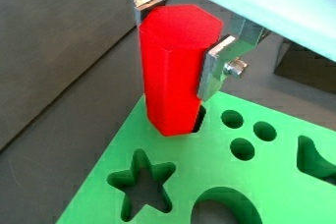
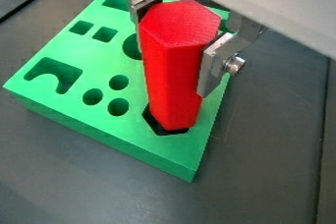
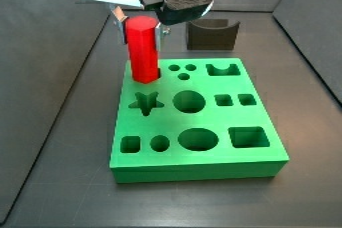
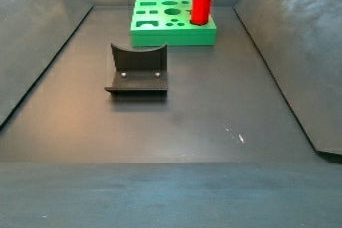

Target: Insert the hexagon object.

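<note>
The hexagon object point(image 3: 142, 49) stands upright at the left rear corner of the green board point(image 3: 201, 157) in a side view, its lower end at a hole of the board but not yet set in it. In both wrist views the red peg point(image 1: 172, 66) point(image 2: 175, 66) is over a dark hexagonal opening at the board's corner, out of line with it; all of its length shows above the board face.

The pincer point(image 3: 144, 14) is at the top of the peg, grasping it. In both wrist views the silver fingers point(image 1: 221, 61) point(image 2: 218, 59) lie flat against opposite sides of the peg's upper part, in contact with it.

In front and right of the peg in the same side view, the board face shows a star-shaped hole point(image 3: 144, 102), three small round holes point(image 3: 185, 70), a larger round hole point(image 3: 190, 100), an oval hole point(image 3: 197, 139) and several square or rectangular holes. These are unoccupied.

Behind the board, near its right rear, stands the fixture point(image 3: 211, 35), apart from the board. In a side view from the opposite end, the fixture point(image 4: 138, 72) sits on the dark surface point(image 4: 201, 122) in front of the board point(image 4: 171, 27), with the peg point(image 4: 202, 2) upright at the board's right side.
</note>
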You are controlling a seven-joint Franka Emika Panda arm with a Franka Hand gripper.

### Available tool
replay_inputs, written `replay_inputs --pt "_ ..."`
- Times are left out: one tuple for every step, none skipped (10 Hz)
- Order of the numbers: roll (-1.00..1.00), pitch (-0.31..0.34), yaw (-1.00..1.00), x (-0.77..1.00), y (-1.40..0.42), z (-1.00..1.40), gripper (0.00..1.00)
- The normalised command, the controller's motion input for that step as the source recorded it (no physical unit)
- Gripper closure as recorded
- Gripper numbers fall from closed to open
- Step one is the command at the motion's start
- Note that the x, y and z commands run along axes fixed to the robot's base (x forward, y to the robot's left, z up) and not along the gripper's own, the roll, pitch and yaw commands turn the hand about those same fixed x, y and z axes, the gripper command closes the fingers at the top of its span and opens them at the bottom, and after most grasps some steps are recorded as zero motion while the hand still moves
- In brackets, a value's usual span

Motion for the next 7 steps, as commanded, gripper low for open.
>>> replay_inputs --pt "0.33 -0.004 0.16 0.15 0.01 -0.61 1.00" --pt "0.19 0.086 0.00 0.66 0.18 -0.68 1.00" --pt "0.15 0.124 -0.08 0.79 0.07 -0.73 1.00" --pt "0.04 0.076 -0.45 0.55 0.03 -0.81 1.00" --pt "0.00 0.000 -0.44 0.22 0.00 -1.00 1.00" --pt "-0.06 -0.104 -0.30 0.00 -0.27 -0.95 1.00" --pt "-0.11 -0.116 -0.32 -0.03 -0.31 -0.85 1.00"
